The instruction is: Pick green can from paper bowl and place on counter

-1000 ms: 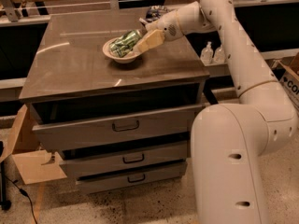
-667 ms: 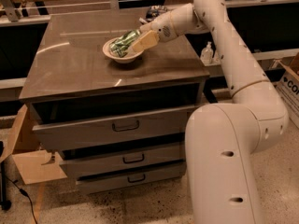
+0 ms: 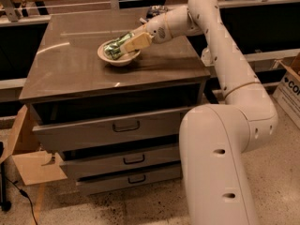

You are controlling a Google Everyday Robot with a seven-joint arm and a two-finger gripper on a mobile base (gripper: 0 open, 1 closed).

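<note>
The green can (image 3: pixel 114 48) lies tilted on its side in the off-white paper bowl (image 3: pixel 112 60), which stands near the middle of the grey-brown counter (image 3: pixel 84 74). My gripper (image 3: pixel 127 43) reaches in from the right, low over the bowl's right rim. It sits against the can's right end and hides that end. The can rests in the bowl, and the arm stretches across the counter's right side.
A small dark object (image 3: pixel 154 11) lies at the counter's back edge behind my wrist. Three handled drawers (image 3: pixel 119 125) sit below the top. A cardboard box (image 3: pixel 33 165) stands on the floor at left and another (image 3: pixel 290 86) at right. Shelving rails run behind.
My gripper has moved left across the counter, staying over the bowl's right rim and against the can. The bowl and can have moved slightly left.
</note>
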